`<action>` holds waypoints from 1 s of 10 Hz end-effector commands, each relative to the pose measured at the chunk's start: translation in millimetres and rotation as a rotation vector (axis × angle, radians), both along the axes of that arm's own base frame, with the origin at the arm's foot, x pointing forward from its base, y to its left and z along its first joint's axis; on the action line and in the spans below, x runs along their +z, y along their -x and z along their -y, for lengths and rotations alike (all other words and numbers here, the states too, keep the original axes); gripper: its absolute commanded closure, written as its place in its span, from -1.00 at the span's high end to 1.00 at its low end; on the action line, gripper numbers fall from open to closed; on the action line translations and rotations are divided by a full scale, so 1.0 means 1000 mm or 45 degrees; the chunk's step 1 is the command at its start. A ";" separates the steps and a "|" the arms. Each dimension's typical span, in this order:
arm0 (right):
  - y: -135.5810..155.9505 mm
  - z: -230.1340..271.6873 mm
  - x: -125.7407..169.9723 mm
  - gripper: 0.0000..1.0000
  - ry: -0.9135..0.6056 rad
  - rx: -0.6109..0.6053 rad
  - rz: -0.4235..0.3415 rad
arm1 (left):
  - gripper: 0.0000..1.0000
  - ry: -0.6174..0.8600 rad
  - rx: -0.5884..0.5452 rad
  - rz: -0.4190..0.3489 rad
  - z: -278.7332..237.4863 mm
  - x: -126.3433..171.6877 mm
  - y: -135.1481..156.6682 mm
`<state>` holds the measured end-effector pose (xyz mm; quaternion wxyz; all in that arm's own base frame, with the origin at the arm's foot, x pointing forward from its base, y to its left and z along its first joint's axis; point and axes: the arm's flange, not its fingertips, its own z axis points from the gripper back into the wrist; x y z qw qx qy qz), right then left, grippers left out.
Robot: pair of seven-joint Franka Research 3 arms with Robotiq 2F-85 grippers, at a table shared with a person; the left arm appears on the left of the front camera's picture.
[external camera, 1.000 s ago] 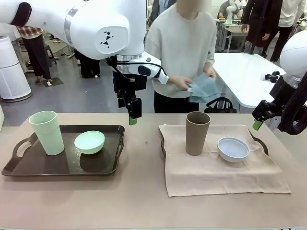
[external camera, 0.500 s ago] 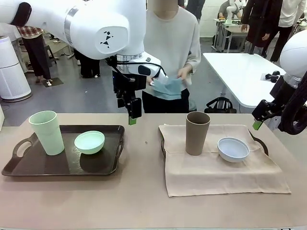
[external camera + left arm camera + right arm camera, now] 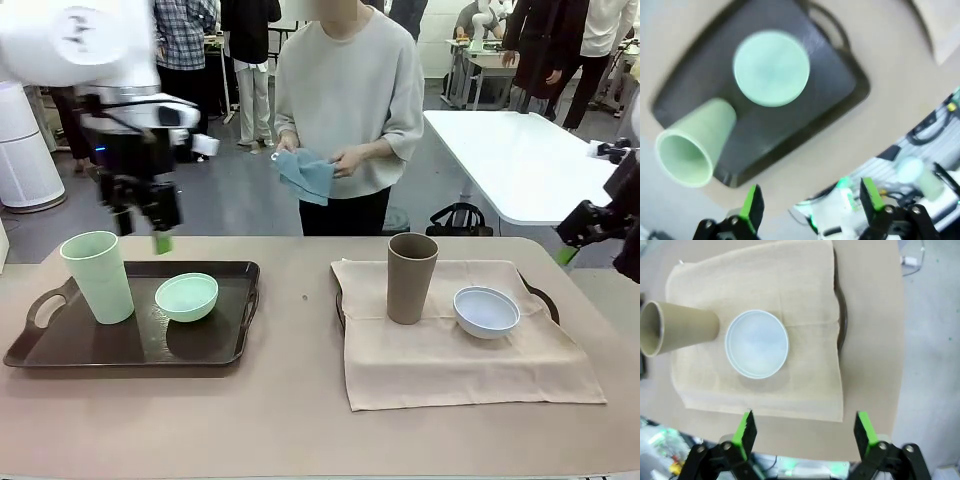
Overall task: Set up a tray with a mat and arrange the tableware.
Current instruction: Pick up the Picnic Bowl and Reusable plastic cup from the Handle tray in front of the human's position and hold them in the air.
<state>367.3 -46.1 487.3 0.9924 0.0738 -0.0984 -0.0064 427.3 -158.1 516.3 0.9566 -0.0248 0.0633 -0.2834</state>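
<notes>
At the upper left of the frame, your left claw (image 3: 145,225) hangs released above the dark tray (image 3: 60,345), while your right claw (image 3: 803,432) gapes empty off to the right of the white bowl (image 3: 756,343).

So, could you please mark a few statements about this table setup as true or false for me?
1. The mint green plastic tumbler stands upright on the dark tray. True.
2. The tan-brown plastic tumbler lies on its side. False: it stands upright on the beige cloth mat.
3. The pale blue-white round bowl sits on that mat. True.
4. The robot's right hand grips that bowl. False: it is open, apart from the bowl.
5. The person holds a blue cloth. True.
</notes>
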 end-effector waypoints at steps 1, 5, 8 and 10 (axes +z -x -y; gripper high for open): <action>0.025 0.019 0.007 1.00 -0.017 0.025 0.051 | 1.00 0.163 0.191 -0.020 -0.060 -0.010 0.002; 0.035 0.040 0.001 1.00 -0.040 -0.022 0.044 | 1.00 0.162 0.378 0.068 -0.127 0.004 0.026; 0.035 0.040 0.011 1.00 -0.061 -0.040 0.056 | 1.00 0.179 0.355 0.008 -0.133 0.004 0.014; 0.035 0.056 0.017 1.00 -0.251 -0.038 0.050 | 1.00 0.331 0.378 0.099 -0.148 0.014 0.030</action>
